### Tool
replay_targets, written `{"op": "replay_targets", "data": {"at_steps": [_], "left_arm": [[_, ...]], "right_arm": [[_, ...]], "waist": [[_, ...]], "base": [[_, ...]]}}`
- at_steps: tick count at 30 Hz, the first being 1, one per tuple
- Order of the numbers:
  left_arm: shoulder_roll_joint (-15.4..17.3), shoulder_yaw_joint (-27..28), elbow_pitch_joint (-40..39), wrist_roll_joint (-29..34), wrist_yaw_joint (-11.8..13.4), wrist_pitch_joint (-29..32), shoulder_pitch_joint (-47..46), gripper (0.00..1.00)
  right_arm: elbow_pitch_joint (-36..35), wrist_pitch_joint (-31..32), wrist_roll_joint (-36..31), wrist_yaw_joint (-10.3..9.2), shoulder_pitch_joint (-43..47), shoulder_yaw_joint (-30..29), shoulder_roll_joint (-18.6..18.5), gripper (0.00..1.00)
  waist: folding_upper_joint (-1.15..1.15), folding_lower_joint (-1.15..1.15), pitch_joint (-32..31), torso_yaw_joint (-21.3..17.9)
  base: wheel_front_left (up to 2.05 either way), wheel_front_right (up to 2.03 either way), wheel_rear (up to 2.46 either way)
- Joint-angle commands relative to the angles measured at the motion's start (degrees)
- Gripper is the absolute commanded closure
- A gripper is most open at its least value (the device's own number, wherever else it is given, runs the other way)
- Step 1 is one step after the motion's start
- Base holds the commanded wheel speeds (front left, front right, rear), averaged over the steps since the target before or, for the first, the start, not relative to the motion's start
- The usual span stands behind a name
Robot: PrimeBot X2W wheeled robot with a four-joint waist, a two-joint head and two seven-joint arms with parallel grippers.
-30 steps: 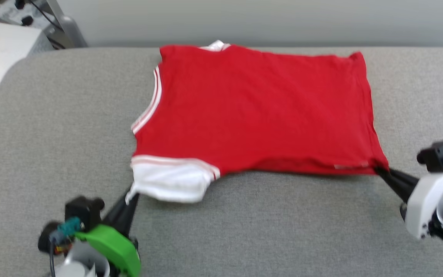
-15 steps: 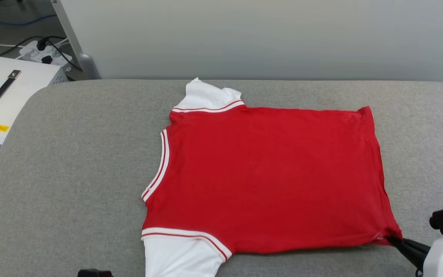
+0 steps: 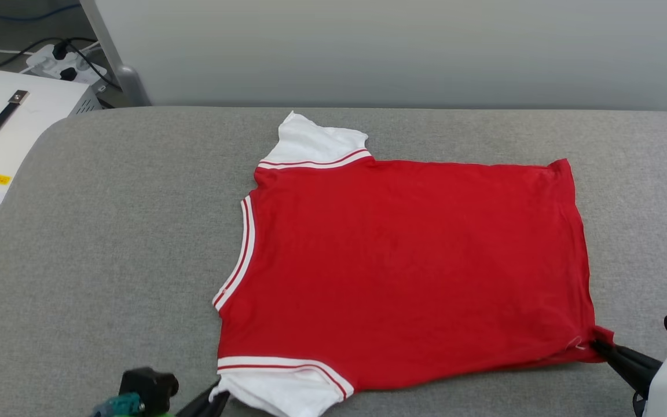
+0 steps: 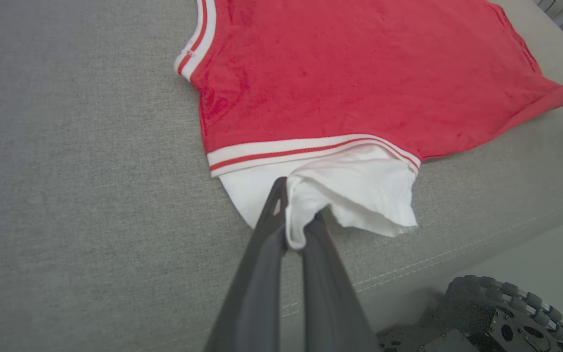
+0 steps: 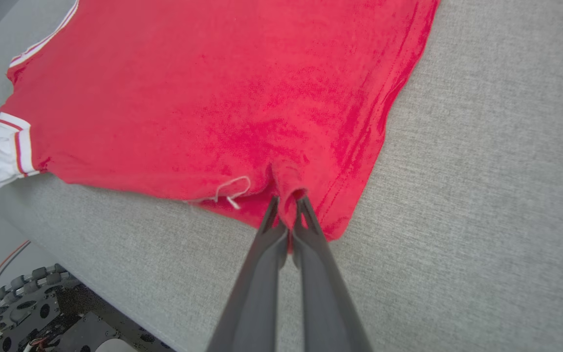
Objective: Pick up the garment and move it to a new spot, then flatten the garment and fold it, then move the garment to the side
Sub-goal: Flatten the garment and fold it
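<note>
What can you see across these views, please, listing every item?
shirt: one, red with white sleeves and striped trim, spread flat on the table
table: one, grey fabric top, under the shirt
box: one, white with a dark handle, beside the table's left end
power strip: one, white with black plugs, on the floor beyond the box
post: one, grey metal, by the table's far left corner
wall: one, pale grey, behind the table
wheels: one per wrist view, black, below the table's near edge
left fingers: two, dark, shut on the near white sleeve
right fingers: two, dark, shut on the shirt's near hem corner
</note>
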Motion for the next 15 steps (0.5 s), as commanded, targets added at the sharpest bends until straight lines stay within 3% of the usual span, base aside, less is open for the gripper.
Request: {"op": "replay_targets", "data": {"at_steps": [1,15], "left_arm": [[-0.3,0.4,0.6,1.1,-0.6,-0.8,-2.7,1.00],[-4.5,2.3,13.6,3.4,-9.4,-2.4,-25.9,1.00]], "right_arm": [[-0.4,0.1,-0.4,-0.04,0.9,-1.3,0.4,1.00],[-2.9,5.0,-3.4,-0.04,-3.9,-10.2,5.0,1.00]], "waist": [[0.00,0.01,0.6,-0.1],[0.00,0.01,7.9,-2.6]], "base": [[0.00,0.00,0.00],[0.00,0.00,0.00]]}}
